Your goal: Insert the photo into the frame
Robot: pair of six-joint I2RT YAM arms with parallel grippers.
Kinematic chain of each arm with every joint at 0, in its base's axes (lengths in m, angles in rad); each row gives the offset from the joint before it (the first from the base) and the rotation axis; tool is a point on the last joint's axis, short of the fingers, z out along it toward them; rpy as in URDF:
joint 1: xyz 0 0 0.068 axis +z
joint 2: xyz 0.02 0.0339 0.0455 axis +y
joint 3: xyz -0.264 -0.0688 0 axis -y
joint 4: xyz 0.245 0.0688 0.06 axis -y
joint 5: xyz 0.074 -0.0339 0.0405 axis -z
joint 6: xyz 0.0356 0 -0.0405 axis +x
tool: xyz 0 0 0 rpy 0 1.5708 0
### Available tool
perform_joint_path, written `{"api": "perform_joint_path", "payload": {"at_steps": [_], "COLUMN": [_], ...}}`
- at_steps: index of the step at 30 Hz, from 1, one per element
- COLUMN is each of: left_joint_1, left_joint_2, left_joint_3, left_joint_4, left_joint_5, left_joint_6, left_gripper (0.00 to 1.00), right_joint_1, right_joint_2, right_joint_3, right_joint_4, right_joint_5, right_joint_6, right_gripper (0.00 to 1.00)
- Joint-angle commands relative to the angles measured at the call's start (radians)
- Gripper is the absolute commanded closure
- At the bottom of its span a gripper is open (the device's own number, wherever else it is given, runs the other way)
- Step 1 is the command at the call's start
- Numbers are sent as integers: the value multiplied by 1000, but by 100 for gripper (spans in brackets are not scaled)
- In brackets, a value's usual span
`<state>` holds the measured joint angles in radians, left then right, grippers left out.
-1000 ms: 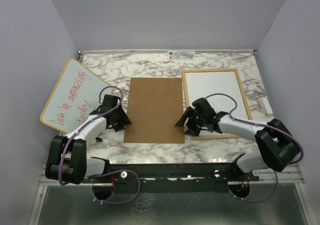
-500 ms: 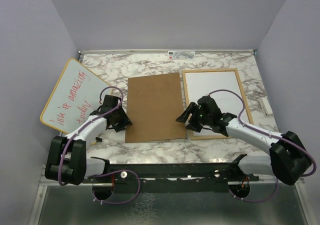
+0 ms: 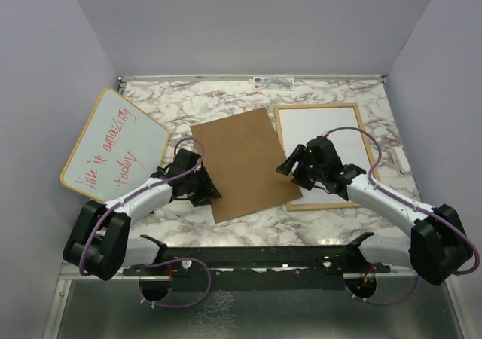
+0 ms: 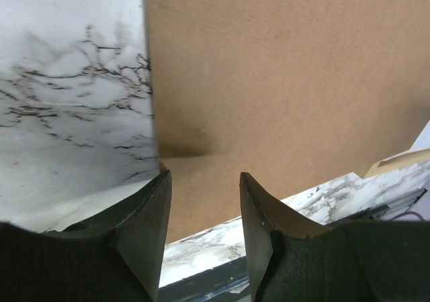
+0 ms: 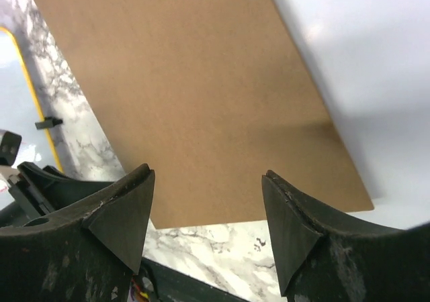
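The frame (image 3: 363,137) of thin light wood lies flat at the right. A plain white surface (image 3: 324,132) fills it; I cannot tell if it is the photo's back, and no cat print shows. The brown backing board (image 3: 242,162) lies skewed in the middle, its near right corner over the frame's left side. My left gripper (image 3: 205,192) is open at the board's near left edge, the board (image 4: 282,67) showing beyond its gap (image 4: 205,175). My right gripper (image 3: 289,166) is open above the board's right edge (image 5: 188,80), over the white surface (image 5: 363,60), empty (image 5: 207,172).
A round-cornered whiteboard (image 3: 113,143) with red handwriting lies at the left, partly off the marble table (image 3: 226,98). Grey walls close in the back and both sides. A small white object (image 3: 400,160) lies right of the frame. A black rail (image 3: 256,258) runs along the near edge.
The brown board has turned counterclockwise and slid right, its near corner now over the frame. My left gripper moved right along its near edge. My right gripper moved farther away.
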<state>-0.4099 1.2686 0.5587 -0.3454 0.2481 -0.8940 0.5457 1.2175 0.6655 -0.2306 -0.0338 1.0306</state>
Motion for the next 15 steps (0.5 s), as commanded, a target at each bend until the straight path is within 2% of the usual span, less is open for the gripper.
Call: {"api": "perform_joint_path", "payload": {"at_steps": [1, 4, 6, 11, 15], "left_joint_1": [-6, -6, -6, -6, -4], "left_joint_2": [35, 55, 58, 84, 112], "left_joint_3": [-7, 4, 17, 53, 66], "left_joint_4": [49, 33, 16, -23, -45], "left_joint_5": [70, 39, 14, -32, -56], "left_joint_6": [-18, 4, 20, 58, 84], "left_gripper": [54, 54, 52, 48, 47], "right_joint_1": [-28, -50, -72, -171, -194], "right_joint_2": [23, 47, 57, 207, 306], "right_joint_3": [49, 74, 80, 134, 192], "right_joint_4": [-86, -122, -98, -26, 26], "right_joint_5": [104, 171, 161, -28, -156], "right_joint_6": [-84, -136, -187, -336, -433], "right_gripper": [31, 31, 31, 31, 31]}}
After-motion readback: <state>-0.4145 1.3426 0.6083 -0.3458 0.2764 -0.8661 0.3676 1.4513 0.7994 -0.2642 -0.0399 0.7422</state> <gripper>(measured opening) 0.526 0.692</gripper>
